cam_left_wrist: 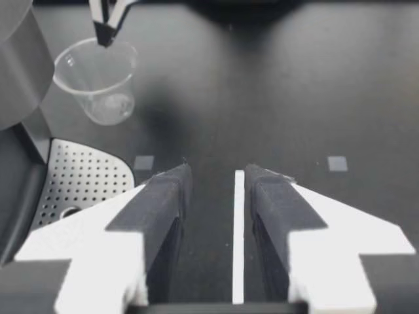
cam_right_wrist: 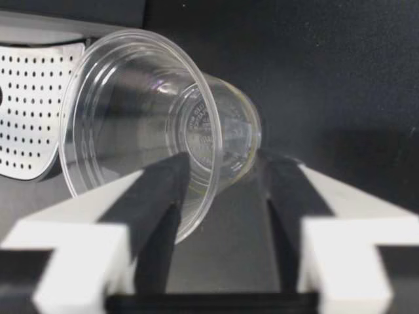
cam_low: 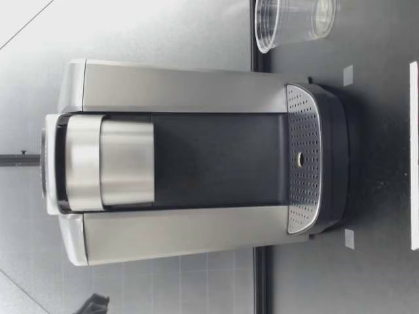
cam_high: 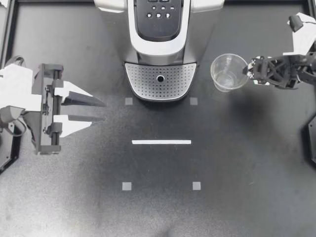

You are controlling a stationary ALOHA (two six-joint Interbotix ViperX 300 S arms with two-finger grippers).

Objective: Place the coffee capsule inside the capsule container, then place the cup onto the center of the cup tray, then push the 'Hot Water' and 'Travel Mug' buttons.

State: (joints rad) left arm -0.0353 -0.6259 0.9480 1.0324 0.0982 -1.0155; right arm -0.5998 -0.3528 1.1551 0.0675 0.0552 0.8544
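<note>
A clear plastic cup (cam_high: pixel 224 79) stands to the right of the coffee machine (cam_high: pixel 160 34), level with the perforated cup tray (cam_high: pixel 143 79). My right gripper (cam_high: pixel 247 70) is at the cup's right rim and is open. In the right wrist view its gripper (cam_right_wrist: pixel 226 160) straddles the cup (cam_right_wrist: pixel 131 98) wall, one finger over the opening and one outside. In the low view the cup (cam_low: pixel 294 23) is nothing but bare. My left gripper (cam_high: pixel 103 112) hovers left of the tray, open and empty. The button panel (cam_high: pixel 159 12) is on the machine's top. No capsule shows.
A white tape line (cam_high: pixel 161 142) lies in front of the machine, with small grey tape squares (cam_high: pixel 127 186) around it. The machine's tall body (cam_low: pixel 183 163) fills the back middle. The left wrist view shows the tray (cam_left_wrist: pixel 78 183) ahead of and beside its fingers.
</note>
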